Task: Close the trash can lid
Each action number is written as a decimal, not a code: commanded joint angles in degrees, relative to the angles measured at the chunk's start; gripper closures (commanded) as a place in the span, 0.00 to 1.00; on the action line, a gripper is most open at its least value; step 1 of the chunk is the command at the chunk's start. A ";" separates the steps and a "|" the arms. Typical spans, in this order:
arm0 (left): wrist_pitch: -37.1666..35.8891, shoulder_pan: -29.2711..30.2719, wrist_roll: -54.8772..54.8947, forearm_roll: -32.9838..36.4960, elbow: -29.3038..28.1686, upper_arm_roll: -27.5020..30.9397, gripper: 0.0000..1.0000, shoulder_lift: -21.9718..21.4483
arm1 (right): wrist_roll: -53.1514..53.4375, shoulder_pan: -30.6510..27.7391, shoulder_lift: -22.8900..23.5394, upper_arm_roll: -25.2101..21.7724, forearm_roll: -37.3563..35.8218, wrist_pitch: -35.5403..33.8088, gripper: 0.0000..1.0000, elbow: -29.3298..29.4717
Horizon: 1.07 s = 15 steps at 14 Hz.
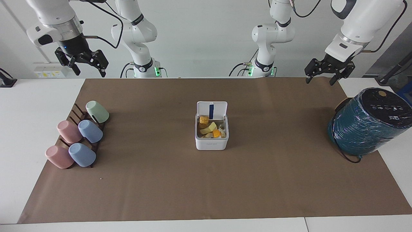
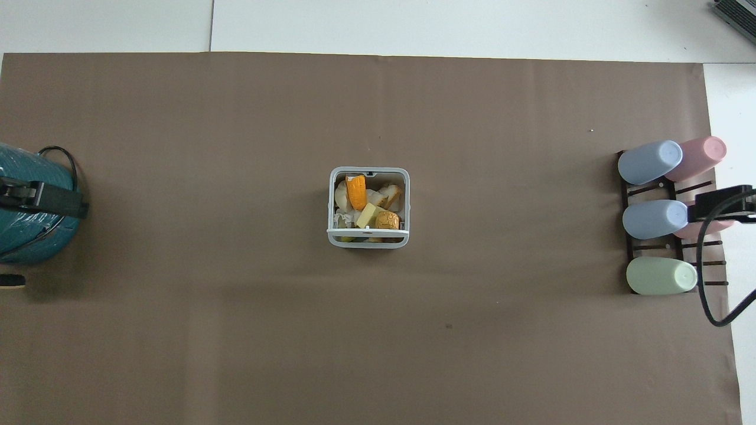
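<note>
The white trash can point(image 1: 211, 144) stands in the middle of the brown mat, full of yellow and orange scraps; it also shows in the overhead view point(image 2: 329, 200). Its lid point(image 1: 219, 109) stands upright and open on the side nearer to the robots, blue strip facing the can; from overhead it shows edge-on point(image 2: 368, 233). My left gripper point(image 1: 320, 80) hangs open and empty in the air near the left arm's end, up by the teal-wrapped cylinder. My right gripper point(image 1: 90, 72) hangs open and empty at the right arm's end. Both are far from the can.
A large teal-wrapped cylinder with a black top point(image 1: 367, 124) lies tilted at the left arm's end, with a black cable. A dark rack point(image 1: 74, 113) with several pastel cups lying on it stands at the right arm's end. A brown mat point(image 1: 206, 187) covers the table.
</note>
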 commanded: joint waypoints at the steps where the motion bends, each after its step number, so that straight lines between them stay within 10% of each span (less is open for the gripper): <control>1: -0.28 0.43 -0.34 0.20 -1.27 -0.13 0.00 -1.20 | 0.12 -0.33 -1.54 0.34 -0.11 0.72 0.00 -1.78; 15: 2.87 -2.45 0.01 0.20 -1.71 -1.10 0.00 -1.11 | 0.12 -0.33 -1.54 0.34 -0.11 0.72 0.00 -1.78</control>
